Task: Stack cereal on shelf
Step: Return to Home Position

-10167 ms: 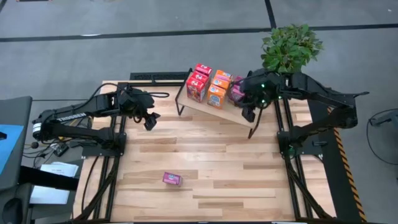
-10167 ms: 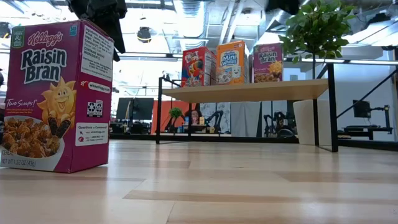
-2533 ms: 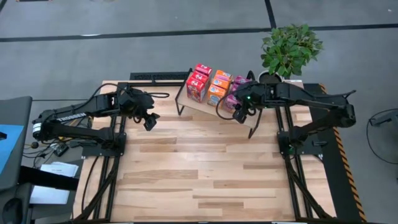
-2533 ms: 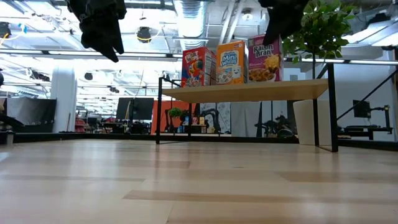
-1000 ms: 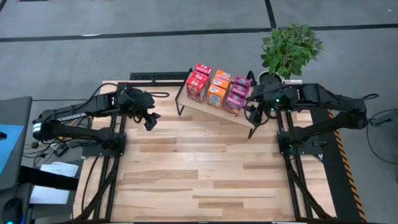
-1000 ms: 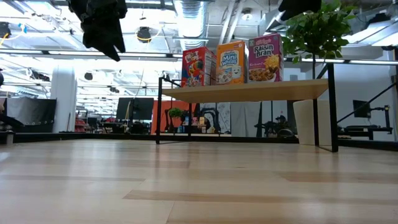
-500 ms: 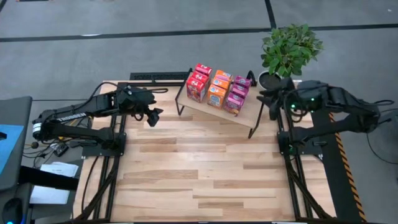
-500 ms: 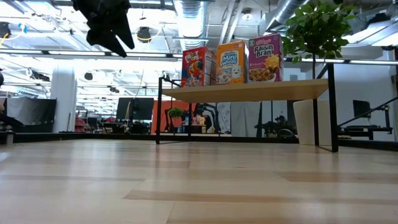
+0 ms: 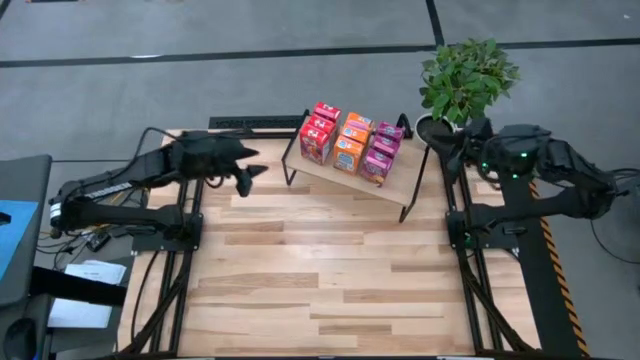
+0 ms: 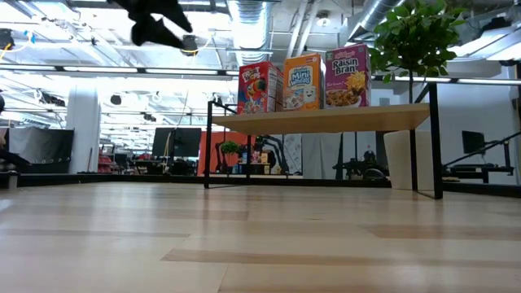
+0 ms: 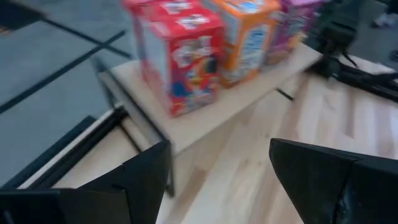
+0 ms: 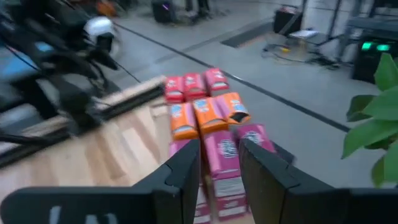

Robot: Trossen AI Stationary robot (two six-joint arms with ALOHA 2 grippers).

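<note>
Right, both arms are off the shelf (image 9: pixel 395 185) and every box of cereal (image 9: pixel 348 142) I can see is up on it: a red row, an orange row, a purple row, side by side and upright, each row running front to back across the board. Nothing is left lying on the counter (image 9: pixel 320 270). The left hand (image 9: pixel 252 172) hangs over the counter's far left corner, fingers wide apart and empty, pointing at the red end. The right hand (image 12: pixel 221 152) sits beside the potted plant (image 9: pixel 468 75), just off the purple end, fingers a little apart, holding nothing. So the shelf lies between the two hands, straight ahead of each. To my eye the stacking looks done, and a plain retreat backwards should clear the boxes, the right one being closer
</note>
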